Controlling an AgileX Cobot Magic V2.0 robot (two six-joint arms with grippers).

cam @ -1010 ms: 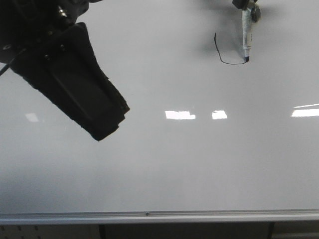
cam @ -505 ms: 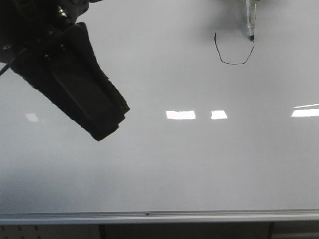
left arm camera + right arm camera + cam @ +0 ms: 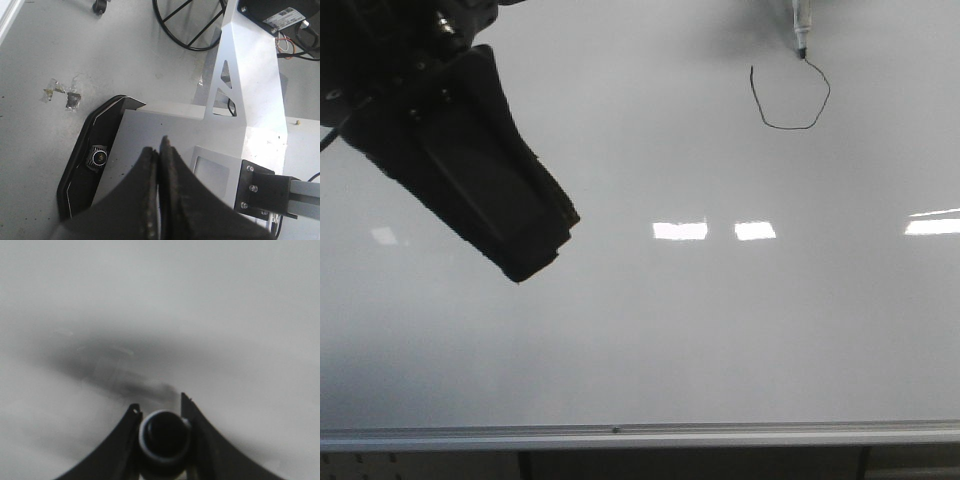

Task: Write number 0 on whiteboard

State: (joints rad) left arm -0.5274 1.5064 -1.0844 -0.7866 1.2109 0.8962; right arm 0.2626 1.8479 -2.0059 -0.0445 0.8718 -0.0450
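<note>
The whiteboard (image 3: pixel 720 330) fills the front view. The number 0 (image 3: pixel 788 128) is a thin black loop at the upper right, with a gap in its top left. A marker (image 3: pixel 800 25) comes down from the top edge and its tip touches the stroke's upper right end. In the right wrist view my right gripper (image 3: pixel 159 403) is shut on the marker (image 3: pixel 164 436), seen end on over the blurred board (image 3: pixel 225 300). That gripper itself is out of the front view. My left gripper (image 3: pixel 530 262) hangs dark at the upper left, shut and empty, as the left wrist view (image 3: pixel 160 146) shows.
A silver rail (image 3: pixel 620 436) runs along the board's bottom edge. Bright rectangular light reflections (image 3: pixel 680 231) lie across the board's middle. The left wrist view looks at a grey floor (image 3: pixel 75 45), a metal frame (image 3: pixel 250 75) and a small camera (image 3: pixel 99 158).
The marker has moved from the loop's lower right corner up the right side and then up-left, drawing that side. The left arm has not moved.
</note>
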